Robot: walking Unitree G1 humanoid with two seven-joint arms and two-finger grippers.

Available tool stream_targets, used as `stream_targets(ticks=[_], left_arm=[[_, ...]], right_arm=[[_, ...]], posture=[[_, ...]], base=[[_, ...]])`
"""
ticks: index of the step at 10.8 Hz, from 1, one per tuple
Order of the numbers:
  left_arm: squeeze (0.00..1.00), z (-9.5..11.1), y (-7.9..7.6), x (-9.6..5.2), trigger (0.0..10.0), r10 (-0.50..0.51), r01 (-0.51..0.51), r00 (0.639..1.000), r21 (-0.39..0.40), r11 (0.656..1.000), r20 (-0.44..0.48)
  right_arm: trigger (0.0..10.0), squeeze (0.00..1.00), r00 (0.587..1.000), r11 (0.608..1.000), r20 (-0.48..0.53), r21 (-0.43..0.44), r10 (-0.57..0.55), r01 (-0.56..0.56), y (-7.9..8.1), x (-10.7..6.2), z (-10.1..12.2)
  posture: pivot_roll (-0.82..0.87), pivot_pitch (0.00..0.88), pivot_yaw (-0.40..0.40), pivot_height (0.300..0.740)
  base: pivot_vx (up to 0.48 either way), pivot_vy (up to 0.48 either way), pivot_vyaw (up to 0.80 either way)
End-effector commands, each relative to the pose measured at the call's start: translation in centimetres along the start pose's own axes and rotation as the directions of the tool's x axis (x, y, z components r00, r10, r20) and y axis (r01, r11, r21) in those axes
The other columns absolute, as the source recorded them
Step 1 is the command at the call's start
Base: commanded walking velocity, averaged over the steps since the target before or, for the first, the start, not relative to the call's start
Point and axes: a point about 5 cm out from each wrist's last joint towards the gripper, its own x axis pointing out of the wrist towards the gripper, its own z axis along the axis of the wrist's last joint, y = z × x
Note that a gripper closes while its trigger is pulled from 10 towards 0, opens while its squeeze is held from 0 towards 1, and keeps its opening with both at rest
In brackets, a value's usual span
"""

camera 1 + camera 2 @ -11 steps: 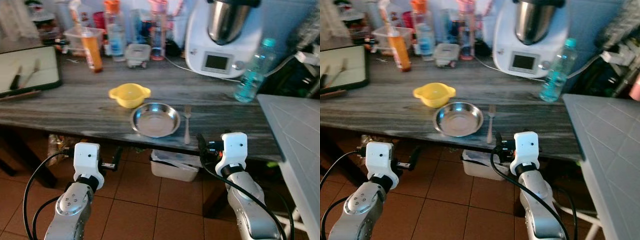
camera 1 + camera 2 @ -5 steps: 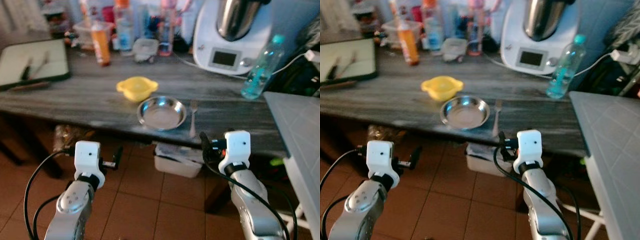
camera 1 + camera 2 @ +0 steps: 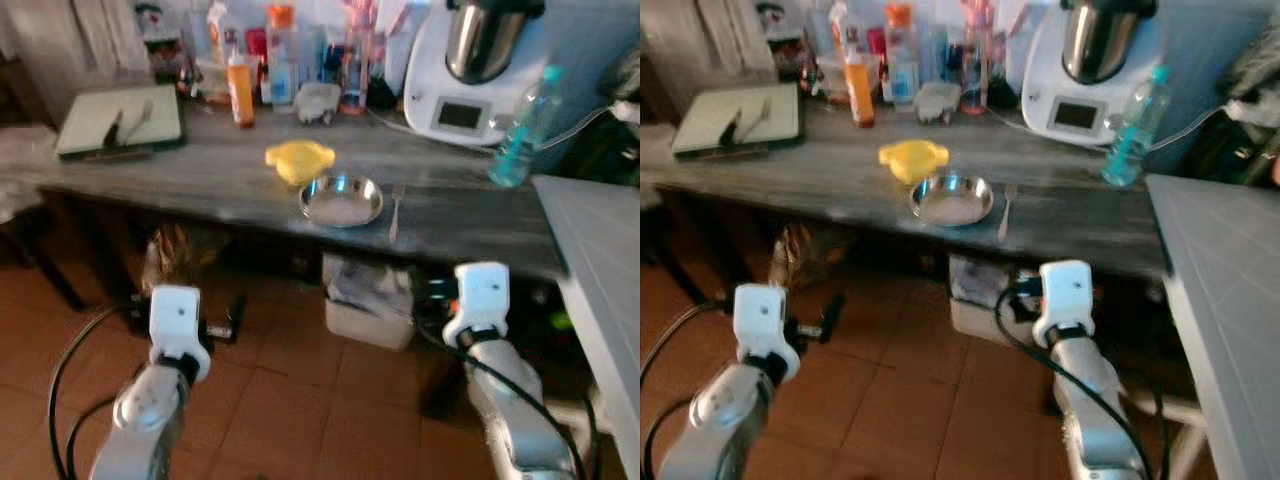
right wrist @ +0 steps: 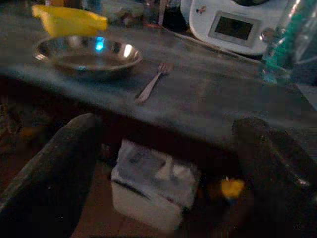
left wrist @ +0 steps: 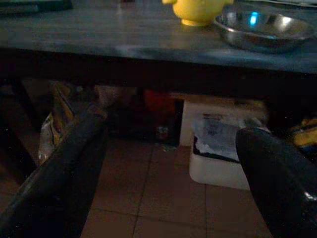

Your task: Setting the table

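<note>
Standing back from the table (image 3: pixel 200 175), both claws hang wide and empty in front of its edge. Steel plate (image 3: pixel 341 200) sits beside the fork (image 3: pixel 394 208); a low reach could bump the table edge.

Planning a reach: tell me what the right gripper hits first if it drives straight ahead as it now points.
Probably the things at the back of the grey table: the right gripper, jaws open, points level above it, higher than the fork. Depth is unclear, so it might slip under toward the white bin.
</note>
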Motion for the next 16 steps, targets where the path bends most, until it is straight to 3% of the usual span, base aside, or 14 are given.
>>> stream_targets(ticks=[1, 7, 14, 16], left_arm=[[0.00, 0.5, 0.3, 0.1, 10.0, 0.009, -0.009, 1.000, 0.015, 1.000, 0.013], [0.00, 0.7, 0.2, 0.3, 10.0, -0.010, 0.009, 1.000, 0.046, 0.999, 0.020], [0.00, 1.5, -0.8, 0.0, 10.0, -0.092, 0.086, 0.992, 0.067, 0.994, 0.084], [0.00, 1.5, -1.0, -0.1, 10.0, -0.114, 0.108, 0.990, 0.069, 0.992, 0.088]], right_arm=[[10.0, 0.00, 1.000, 1.000, 0.022, 0.006, 0.001, -0.001, 0.2, 0.2, 0.5], [10.0, 0.00, 0.999, 0.999, 0.021, -0.001, -0.034, 0.034, -0.3, 0.7, 0.4], [10.0, 0.00, 0.999, 0.999, 0.022, -0.011, -0.037, 0.037, 0.1, 0.7, 0.2], [10.0, 0.00, 0.999, 0.999, 0.027, -0.023, -0.046, 0.046, 0.0, 0.5, 0.2]], posture=[[0.12, 0.000, -0.019, 0.740], [0.13, 0.000, -0.015, 0.740], [0.14, 0.002, -0.013, 0.740], [0.13, 0.005, -0.006, 0.740]], base=[[-0.289, 0.000, 0.00], [-0.282, 0.000, 0.00], [0.000, 0.000, 0.00], [0.000, -0.298, 0.00]])
